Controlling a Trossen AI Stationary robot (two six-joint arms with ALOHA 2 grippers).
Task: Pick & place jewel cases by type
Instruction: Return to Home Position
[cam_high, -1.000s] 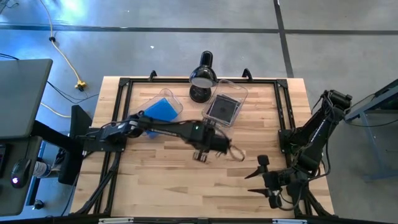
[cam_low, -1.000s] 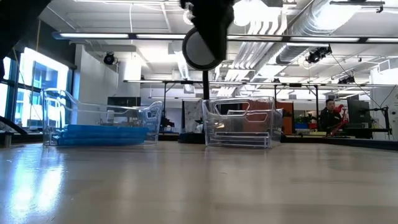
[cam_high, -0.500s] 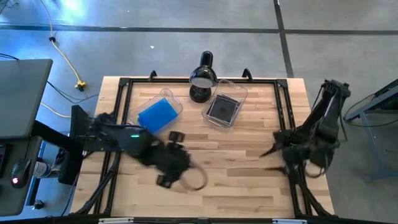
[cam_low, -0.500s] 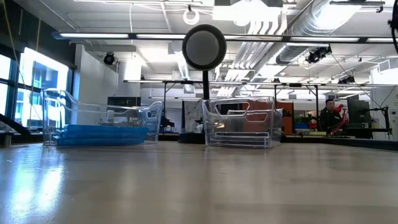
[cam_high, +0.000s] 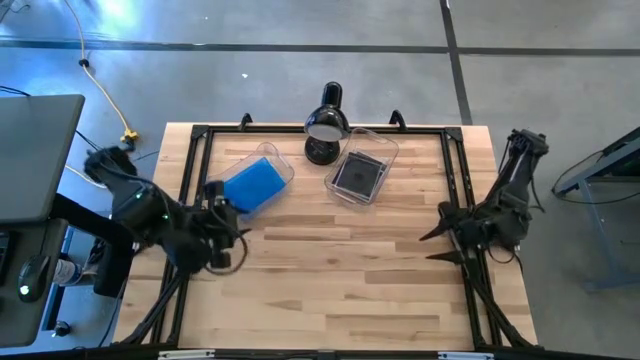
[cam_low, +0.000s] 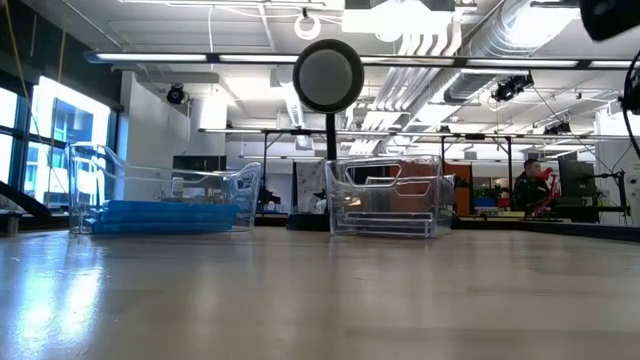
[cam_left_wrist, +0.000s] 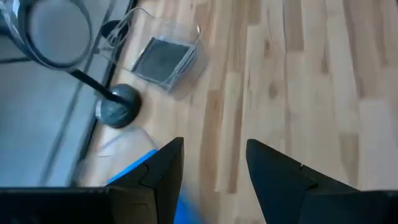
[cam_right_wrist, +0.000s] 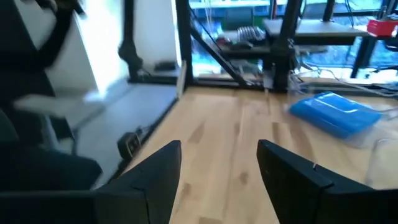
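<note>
The blue jewel cases (cam_high: 253, 182) lie stacked in a clear tub at the far left; the low view shows the blue stack (cam_low: 160, 215) flat on the tub's floor. The dark grey cases (cam_high: 358, 173) lie in a second clear tub (cam_low: 385, 205) right of the lamp, also seen in the left wrist view (cam_left_wrist: 163, 59). My left gripper (cam_high: 222, 225) is open and hovers near the table's left edge, just on the near side of the blue tub (cam_left_wrist: 134, 177). My right gripper (cam_high: 436, 246) is open at the right edge and holds nothing. The blue cases (cam_right_wrist: 336, 112) show far off in its wrist view.
A black desk lamp (cam_high: 325, 125) stands at the far edge between the two tubs, its round head (cam_low: 327, 75) over the table. A black frame rail (cam_high: 456, 180) runs along the table's edges. Bare wood (cam_high: 340, 280) spans the middle and near part of the table.
My left arm has drawn back from beside the grey-case tub at the table's middle, sweeping through the near middle toward the left edge. My right arm has moved from the near right corner toward the far edge along the right side. The cases and tubs have stayed still.
</note>
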